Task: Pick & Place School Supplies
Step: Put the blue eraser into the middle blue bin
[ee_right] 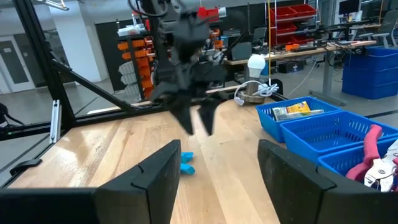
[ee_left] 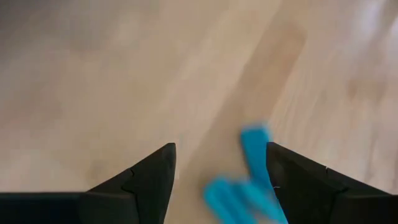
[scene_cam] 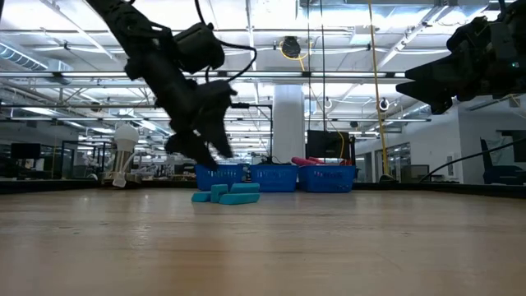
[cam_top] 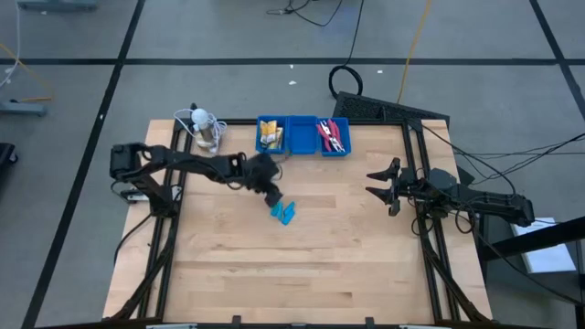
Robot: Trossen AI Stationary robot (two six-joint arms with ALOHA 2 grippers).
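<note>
Blue pcs [cam_top: 283, 212] left mid-desk under released left end effector [cam_top: 271, 196]; packets [cam_top: 270, 137], pliers [cam_top: 332, 137] already in tray [cam_top: 300, 133]; right end effector [cam_top: 377, 180] released too.

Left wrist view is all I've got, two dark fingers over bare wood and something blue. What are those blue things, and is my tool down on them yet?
Observer: Small light-blue pieces lying loose mid-table. The low view shows the left tool open just above them, not touching.
Operator: Where do they go?
Observer: A blue tray sits at the far edge; its middle compartment looks empty.
Operator: And the others?
Observer: Yellow packets on one side, red-handled pliers on the other.
Operator: Right arm?
Observer: The right tool waits open at the table's right side.
</note>
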